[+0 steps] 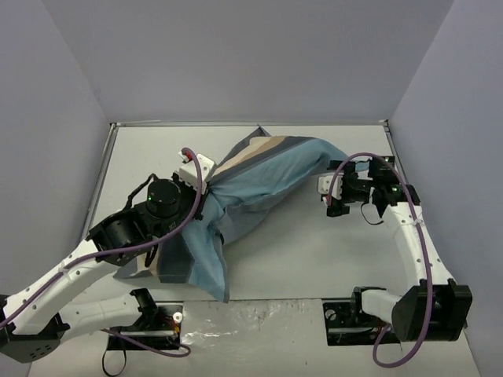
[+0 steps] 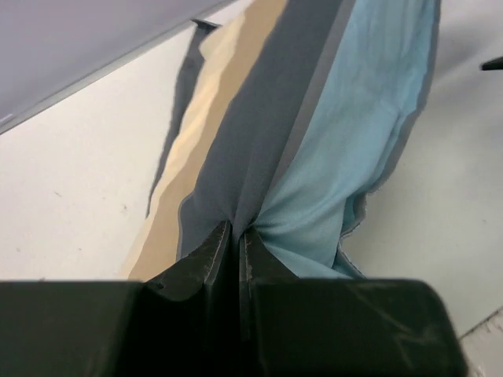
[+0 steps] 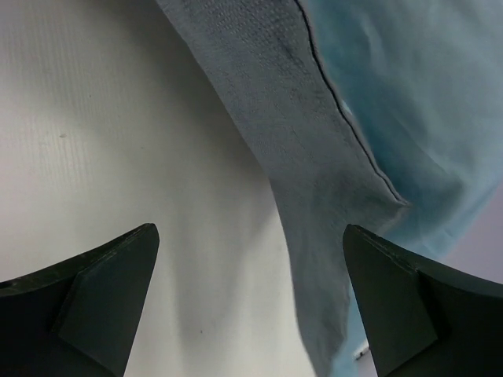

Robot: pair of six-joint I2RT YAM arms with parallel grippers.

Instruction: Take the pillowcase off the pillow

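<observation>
The striped pillowcase lies in a long bunched heap running from the front left of the table to the back right. Its light blue, slate and tan bands show in the left wrist view. My left gripper is shut on a fold of it, and the cloth is pinched between the fingertips where a slate stripe meets a blue one. My right gripper stands open beside the cloth's right end. A grey-blue flap hangs between its fingers, nearer the right one. The pillow is hidden.
Grey walls enclose the white table on the left, back and right. A metal rim runs along the far edge. A crinkled clear sheet lies at the near edge between the two arm bases.
</observation>
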